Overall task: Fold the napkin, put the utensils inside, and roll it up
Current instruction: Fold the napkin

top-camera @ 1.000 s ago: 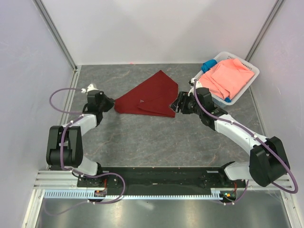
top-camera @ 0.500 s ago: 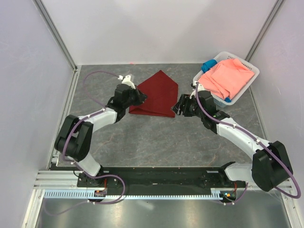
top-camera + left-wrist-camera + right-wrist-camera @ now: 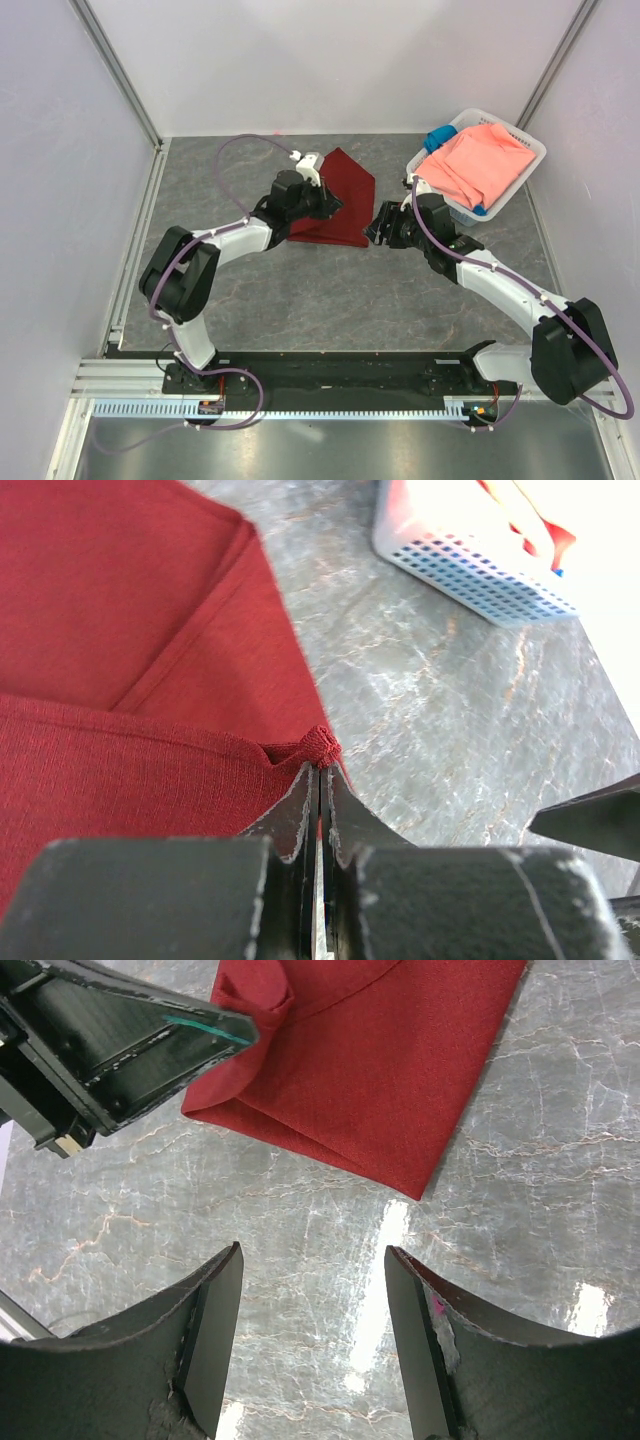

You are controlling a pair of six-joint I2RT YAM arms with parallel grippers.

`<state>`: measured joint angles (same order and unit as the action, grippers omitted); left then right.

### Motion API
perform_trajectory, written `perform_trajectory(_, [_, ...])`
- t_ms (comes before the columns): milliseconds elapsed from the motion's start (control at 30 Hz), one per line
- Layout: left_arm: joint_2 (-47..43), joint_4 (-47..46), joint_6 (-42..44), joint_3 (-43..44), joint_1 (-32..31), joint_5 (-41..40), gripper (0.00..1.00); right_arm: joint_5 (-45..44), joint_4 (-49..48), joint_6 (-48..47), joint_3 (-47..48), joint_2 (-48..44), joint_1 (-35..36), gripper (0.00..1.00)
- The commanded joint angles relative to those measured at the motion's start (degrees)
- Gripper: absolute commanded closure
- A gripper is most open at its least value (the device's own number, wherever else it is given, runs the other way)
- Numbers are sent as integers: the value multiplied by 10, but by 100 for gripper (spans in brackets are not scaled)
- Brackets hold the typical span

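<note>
Dark red soft cloth napkin [image 3: 130, 600] looks limp and light, bunching where the left gripper [image 3: 318, 772] clamps its corner, right gripper [image 3: 312, 1260] gaping empty just short of its edge.

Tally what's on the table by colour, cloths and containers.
Red napkin: 1
Pink cloth: 1
Blue cloth: 1
White basket: 1
Total: 4
</note>
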<state>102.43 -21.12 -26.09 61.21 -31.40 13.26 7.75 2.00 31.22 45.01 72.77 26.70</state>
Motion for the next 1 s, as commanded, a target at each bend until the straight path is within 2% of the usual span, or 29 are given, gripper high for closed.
perform_trajectory(0, [22,-9,50,43,-16,34,98,-13,-3,-8,-4,-16,-2,33])
perform_trajectory(633, [108,83,105,102,-51,17,98,-18,2,-8,-10,-18,-2,33])
perform_trajectory(967, [109,108,144,102,-73,4,98,-19,1,-7,-12,-14,-3,32])
